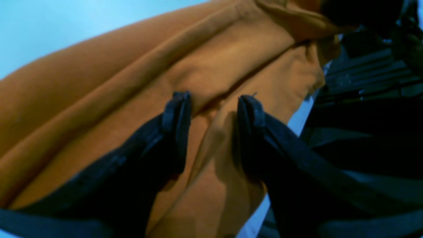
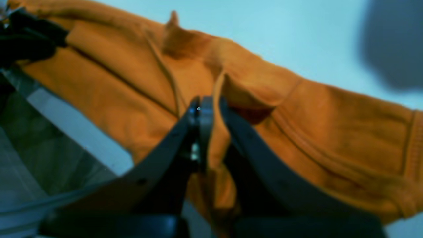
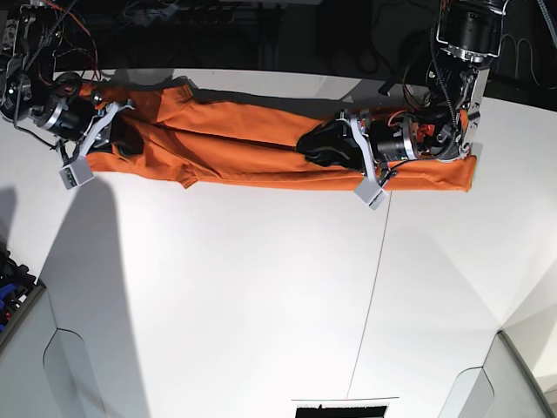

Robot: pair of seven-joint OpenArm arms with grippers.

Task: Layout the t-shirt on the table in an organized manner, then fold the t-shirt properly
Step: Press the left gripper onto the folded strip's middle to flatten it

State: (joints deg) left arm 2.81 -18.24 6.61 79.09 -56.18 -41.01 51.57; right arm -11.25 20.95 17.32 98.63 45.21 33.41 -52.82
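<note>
The orange t-shirt (image 3: 252, 144) lies bunched in a long band along the far edge of the white table (image 3: 261, 287). My left gripper (image 3: 318, 148) rests on the band right of its middle. In the left wrist view the left gripper (image 1: 214, 102) is open, its fingers astride a soft ridge of the t-shirt (image 1: 214, 59). My right gripper (image 3: 129, 139) is at the band's left end. In the right wrist view the right gripper (image 2: 211, 109) is shut on a raised fold of the t-shirt (image 2: 330, 125), with cloth pinched between the pads.
A thin dark seam (image 3: 374, 279) runs across the table. Cables and dark gear (image 3: 261, 35) crowd the space behind the far edge, right by the shirt. A dark object (image 3: 339, 409) sits at the near edge, and blue items (image 3: 10, 279) lie off the left side.
</note>
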